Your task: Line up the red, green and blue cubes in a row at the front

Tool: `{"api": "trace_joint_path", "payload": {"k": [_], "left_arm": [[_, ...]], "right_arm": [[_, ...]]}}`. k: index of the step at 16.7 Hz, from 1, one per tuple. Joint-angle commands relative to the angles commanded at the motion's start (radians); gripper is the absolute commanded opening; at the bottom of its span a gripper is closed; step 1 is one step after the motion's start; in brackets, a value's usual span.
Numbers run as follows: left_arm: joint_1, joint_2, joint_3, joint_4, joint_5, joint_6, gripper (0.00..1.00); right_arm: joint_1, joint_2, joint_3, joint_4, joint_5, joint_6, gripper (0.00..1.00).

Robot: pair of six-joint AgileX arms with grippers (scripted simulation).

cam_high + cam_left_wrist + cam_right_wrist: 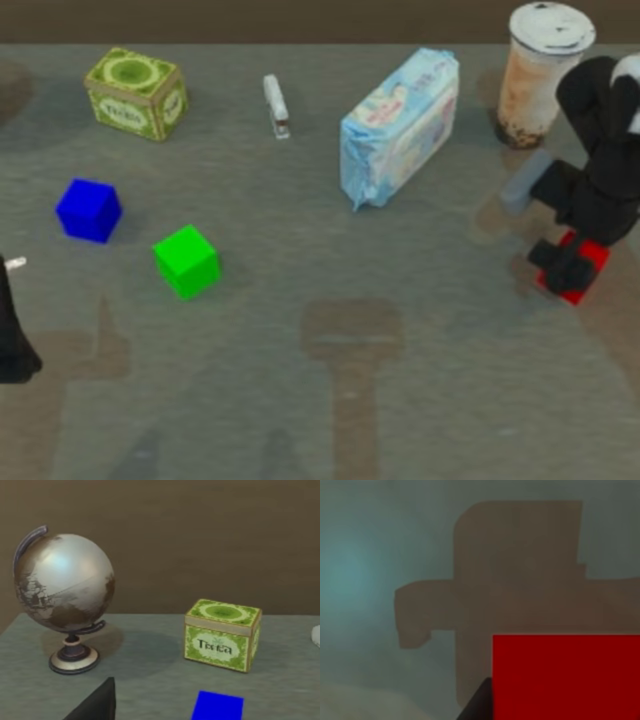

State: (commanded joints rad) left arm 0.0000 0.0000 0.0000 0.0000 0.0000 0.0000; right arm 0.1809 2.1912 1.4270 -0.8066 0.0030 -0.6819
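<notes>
At the table's right, the red cube (590, 272) lies under my right gripper (566, 268), which is shut on it. In the right wrist view the red cube (565, 677) fills the near corner, with one dark finger (480, 705) pressed against its side. The green cube (186, 261) rests left of centre. The blue cube (88, 209) sits further left and back, and also shows as the blue cube (218, 706) in the left wrist view. My left gripper (12, 345) is parked at the left edge, open, with one finger (97, 705) in view.
A green-and-cream tin box (136, 92) stands at the back left, with a stapler (276, 105) and a wipes pack (400, 125) further right. A cup (540, 70) is at the back right. A globe (62, 590) stands beside the tin box (222, 634).
</notes>
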Motion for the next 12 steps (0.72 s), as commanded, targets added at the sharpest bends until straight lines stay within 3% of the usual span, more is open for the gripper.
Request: {"api": "trace_joint_path", "payload": {"k": [7, 12], "left_arm": [[0.000, 0.000, 0.000, 0.000, 0.000, 0.000, 1.00], [0.000, 0.000, 0.000, 0.000, 0.000, 0.000, 1.00]], "right_arm": [[0.003, -0.037, 0.019, -0.039, -0.012, 0.009, 0.00], [0.006, -0.100, 0.117, -0.212, -0.013, 0.009, 0.00]]}}
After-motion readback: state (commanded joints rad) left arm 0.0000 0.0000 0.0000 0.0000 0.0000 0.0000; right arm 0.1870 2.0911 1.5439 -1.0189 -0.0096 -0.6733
